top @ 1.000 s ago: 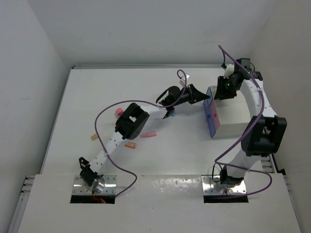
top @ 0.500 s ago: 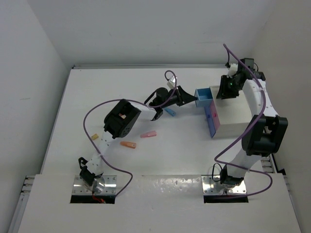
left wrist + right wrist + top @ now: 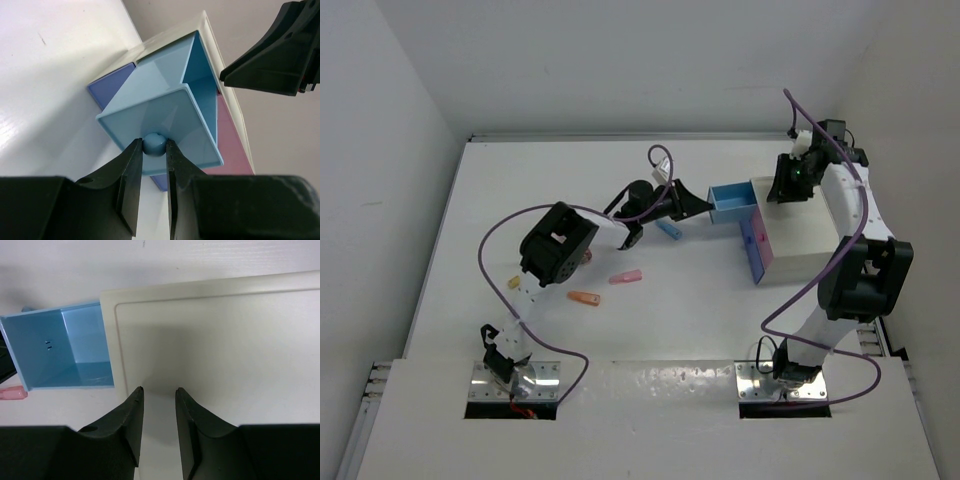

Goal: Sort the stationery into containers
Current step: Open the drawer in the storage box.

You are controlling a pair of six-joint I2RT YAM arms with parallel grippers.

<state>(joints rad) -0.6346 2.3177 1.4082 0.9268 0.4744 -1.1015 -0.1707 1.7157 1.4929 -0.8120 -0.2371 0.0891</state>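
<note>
Blue knob (image 3: 155,144) clamped in left gripper (image 3: 154,148); pull drawer (image 3: 160,95) out straight, level. Right gripper (image 3: 159,392), narrow and empty, over cabinet (image 3: 225,340).

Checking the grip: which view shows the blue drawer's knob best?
Left wrist: the knob shows close up, clamped between the left gripper's fingers. In the top external view the gripper covers it; the right wrist shows only the drawer interior.

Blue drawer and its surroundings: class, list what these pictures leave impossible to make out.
Rear of the blue drawer: top view, under the white cabinet top.
Its knob: top view, covered by the left hand.
Most of the pink drawer: left wrist view, behind the blue drawer.
What the orange piece and yellow piece are: top view, too small.
</note>
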